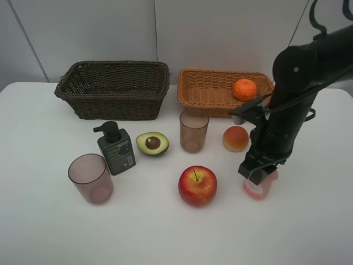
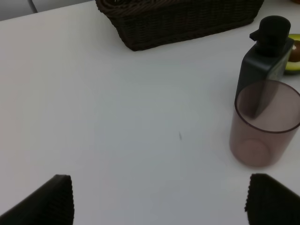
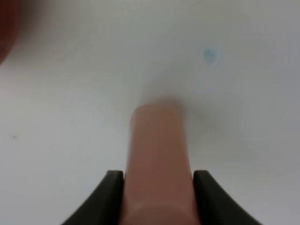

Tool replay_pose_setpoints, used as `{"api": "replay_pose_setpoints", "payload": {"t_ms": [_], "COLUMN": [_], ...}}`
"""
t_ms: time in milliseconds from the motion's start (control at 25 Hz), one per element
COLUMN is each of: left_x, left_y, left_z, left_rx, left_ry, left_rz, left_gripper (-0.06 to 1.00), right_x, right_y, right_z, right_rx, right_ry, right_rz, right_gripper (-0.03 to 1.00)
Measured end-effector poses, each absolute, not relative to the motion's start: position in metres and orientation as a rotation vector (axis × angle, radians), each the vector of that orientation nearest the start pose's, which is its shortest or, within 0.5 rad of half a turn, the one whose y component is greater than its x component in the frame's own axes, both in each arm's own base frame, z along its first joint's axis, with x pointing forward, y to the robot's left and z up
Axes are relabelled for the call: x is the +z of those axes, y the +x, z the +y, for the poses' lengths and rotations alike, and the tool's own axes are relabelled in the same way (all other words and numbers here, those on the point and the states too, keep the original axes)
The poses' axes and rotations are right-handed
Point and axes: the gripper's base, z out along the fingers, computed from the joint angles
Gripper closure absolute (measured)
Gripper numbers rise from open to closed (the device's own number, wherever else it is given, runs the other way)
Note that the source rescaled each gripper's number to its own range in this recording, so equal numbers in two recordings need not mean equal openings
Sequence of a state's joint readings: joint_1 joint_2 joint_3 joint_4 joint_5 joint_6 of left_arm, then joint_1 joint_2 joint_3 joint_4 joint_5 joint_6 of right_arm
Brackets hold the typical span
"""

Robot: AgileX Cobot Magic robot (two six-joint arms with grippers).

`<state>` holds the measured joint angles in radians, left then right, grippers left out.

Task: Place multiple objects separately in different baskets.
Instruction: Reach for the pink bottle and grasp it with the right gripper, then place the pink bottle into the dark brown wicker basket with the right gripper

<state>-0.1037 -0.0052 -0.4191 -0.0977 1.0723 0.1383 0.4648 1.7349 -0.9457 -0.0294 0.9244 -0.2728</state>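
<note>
My right gripper (image 1: 258, 172) is shut on the small pink bottle (image 1: 259, 187), right of the red apple (image 1: 197, 185). In the right wrist view the bottle (image 3: 157, 159) sits between my two fingers (image 3: 112, 190) just above the table. The tangerine (image 1: 244, 89) lies in the light orange-tan basket (image 1: 204, 94). The dark brown basket (image 1: 113, 91) is empty. The peach-coloured fruit (image 1: 235, 138), halved avocado (image 1: 152, 143), dark green pump bottle (image 1: 115, 149) and two mauve cups (image 1: 91, 178) (image 1: 193, 131) stand on the table. My left gripper (image 2: 157, 201) is open over bare table, near the cup (image 2: 265, 123).
The white table (image 1: 44, 221) carries everything. A grey wall stands close behind the baskets. The right arm (image 1: 300, 83) reaches down over the tan basket's right end. The pump bottle (image 2: 265, 61) and brown basket (image 2: 183, 18) show in the left wrist view.
</note>
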Motion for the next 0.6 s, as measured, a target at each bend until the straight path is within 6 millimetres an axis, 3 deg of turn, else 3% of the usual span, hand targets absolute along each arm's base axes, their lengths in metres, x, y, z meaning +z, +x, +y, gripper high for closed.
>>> {"api": "replay_pose_setpoints", "payload": {"t_ms": [320,600], "left_x": [0.254,0.254], "left_y": [0.001,0.001], "left_z": [-0.008,-0.008], "left_rx": [-0.099,-0.099], "left_ry": [0.258,0.258], "left_rz": [2.113,2.113], "left_gripper": [-0.03,-0.03], "right_x": [0.197,0.244], "right_y": [0.256,0.275], "right_z": [0.126,0.135], "right_rx": [-0.05,-0.044], "right_ry": [-1.172,-1.144], "right_rz": [2.964,2.913], "right_gripper": [0.97,0.97]}}
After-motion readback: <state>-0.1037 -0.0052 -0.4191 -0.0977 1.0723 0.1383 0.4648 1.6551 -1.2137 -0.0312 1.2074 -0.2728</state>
